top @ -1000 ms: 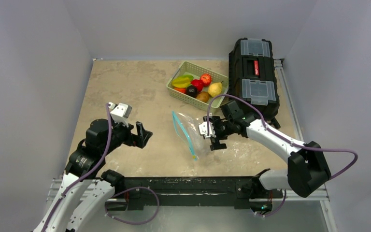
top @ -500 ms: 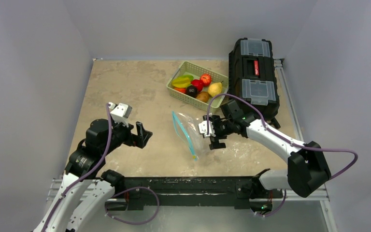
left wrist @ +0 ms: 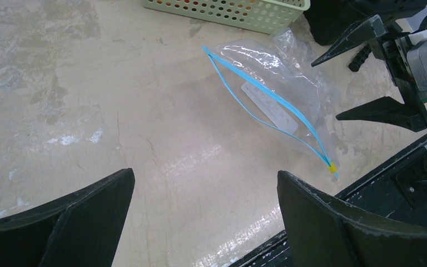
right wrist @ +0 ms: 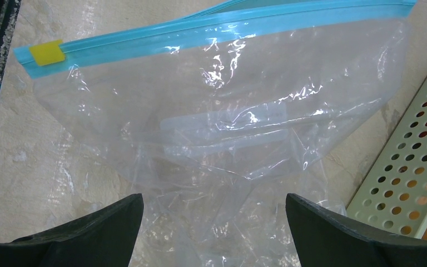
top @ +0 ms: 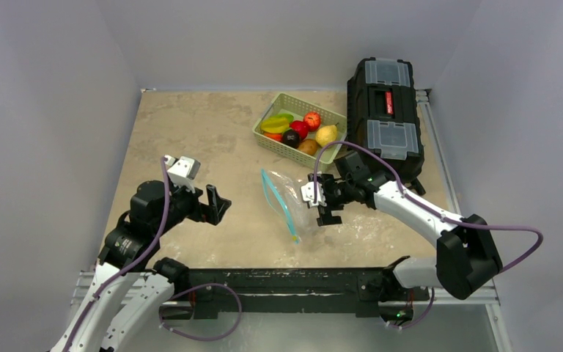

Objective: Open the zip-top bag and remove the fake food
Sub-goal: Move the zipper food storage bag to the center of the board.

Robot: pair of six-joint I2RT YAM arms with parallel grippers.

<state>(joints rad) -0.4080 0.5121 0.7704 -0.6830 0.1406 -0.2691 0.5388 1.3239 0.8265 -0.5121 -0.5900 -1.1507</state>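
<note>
Your right gripper point(top: 328, 205) sits at the closed end of the zip-top bag point(top: 290, 199), fingers spread wide and pinching nothing. The bag lies flat on the table point(top: 190, 132), with its blue zip edge toward the left gripper point(top: 220, 204) — also spread, well apart. The fake food point(top: 298, 130) is in the green basket point(top: 282, 149) beside the black toolbox point(top: 385, 110).

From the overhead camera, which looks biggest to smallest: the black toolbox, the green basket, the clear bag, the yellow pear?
Largest: black toolbox.
Then green basket, then clear bag.
Smallest: yellow pear.
</note>
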